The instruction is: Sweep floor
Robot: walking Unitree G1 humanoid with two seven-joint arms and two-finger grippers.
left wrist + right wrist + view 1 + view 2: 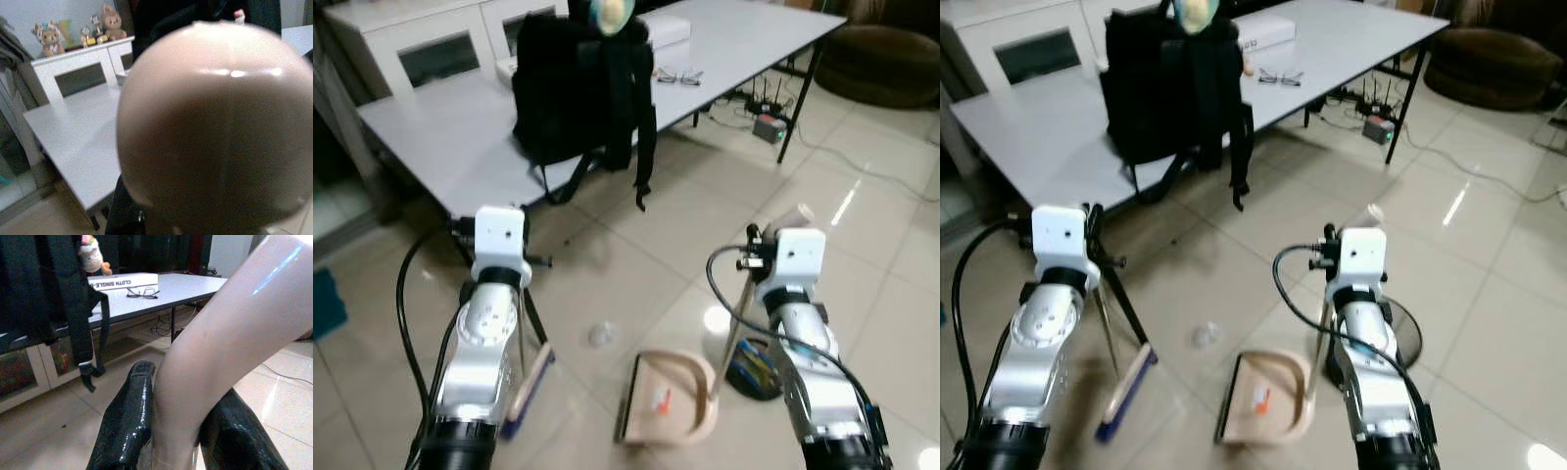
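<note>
A beige dustpan (671,399) rests on the tiled floor between my arms, with a small orange scrap inside it. Its curved beige handle (195,357) rises to my right gripper (183,382), whose black fingers (127,416) are shut on both sides of it. My left arm (487,333) holds a broom by its thin stick; the brush head (530,387) with blue bristles touches the floor left of the dustpan. The stick's rounded end (215,127) sits right before the left wrist camera. A crumpled pale scrap (600,335) lies on the tiles just beyond the dustpan.
Ahead stands a grey table (440,127) on black legs, bearing a black backpack (578,88), glasses (678,75) and a white box (666,29). Cables and a power strip (769,125) lie under its far end. A dark round bin (1400,333) stands beside my right arm.
</note>
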